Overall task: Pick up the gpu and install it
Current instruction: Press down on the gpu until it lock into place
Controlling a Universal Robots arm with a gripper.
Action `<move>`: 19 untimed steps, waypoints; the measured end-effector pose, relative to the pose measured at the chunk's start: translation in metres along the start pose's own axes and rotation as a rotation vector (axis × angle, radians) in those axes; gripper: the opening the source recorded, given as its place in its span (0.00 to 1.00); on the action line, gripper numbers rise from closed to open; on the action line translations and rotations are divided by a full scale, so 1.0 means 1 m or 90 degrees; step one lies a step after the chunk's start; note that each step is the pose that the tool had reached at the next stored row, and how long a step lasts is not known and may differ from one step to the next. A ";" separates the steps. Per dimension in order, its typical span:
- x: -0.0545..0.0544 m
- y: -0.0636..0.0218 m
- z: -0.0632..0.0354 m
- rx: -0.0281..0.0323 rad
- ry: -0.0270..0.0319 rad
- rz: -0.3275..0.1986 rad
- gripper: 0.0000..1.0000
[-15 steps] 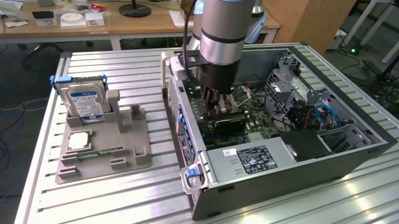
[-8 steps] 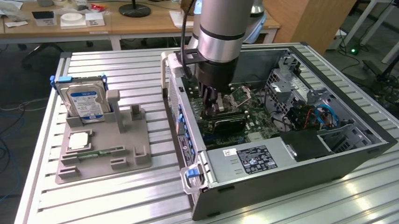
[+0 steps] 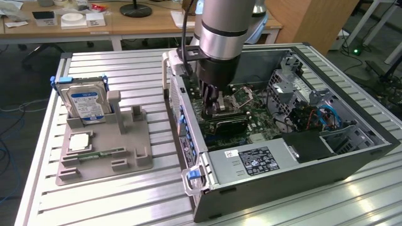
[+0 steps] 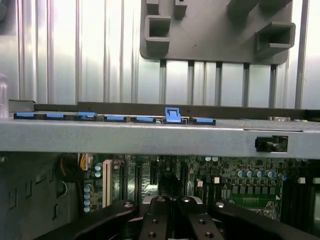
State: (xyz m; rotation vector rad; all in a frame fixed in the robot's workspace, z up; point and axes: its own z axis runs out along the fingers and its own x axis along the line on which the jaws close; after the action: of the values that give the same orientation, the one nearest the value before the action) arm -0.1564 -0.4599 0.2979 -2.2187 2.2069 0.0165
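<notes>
Gripper (image 3: 213, 96) low inside open computer case (image 3: 351, 141), over motherboard (image 3: 264, 123). GPU not identifiable; gripper state: closed. Holder tray (image 3: 103, 155) beside case, on counter (image 3: 94, 207).

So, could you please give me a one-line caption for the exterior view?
Robot arm reaching into the open computer case above the motherboard, beside a grey fixture holding a hard drive.

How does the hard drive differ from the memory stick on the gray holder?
The hard drive stands upright in its slot; the memory stick sits on its long edge. The hard drive is wide, thick and silver with a blue-white label; the memory stick is narrow, thin and green. Both rest in the gray holder.
</notes>
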 end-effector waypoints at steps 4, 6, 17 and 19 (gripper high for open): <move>-0.003 0.0021 -0.0001 -0.0001 0.0038 0.000 0.11; -0.006 0.0030 0.0000 -0.0001 0.0041 0.000 0.11; -0.018 0.0174 0.0009 -0.0001 0.0060 0.000 0.11; -0.018 0.0193 0.0013 0.0000 0.0060 0.000 0.11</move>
State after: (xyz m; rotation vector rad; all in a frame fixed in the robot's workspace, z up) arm -0.1758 -0.4415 0.2969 -2.2234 2.2115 0.0060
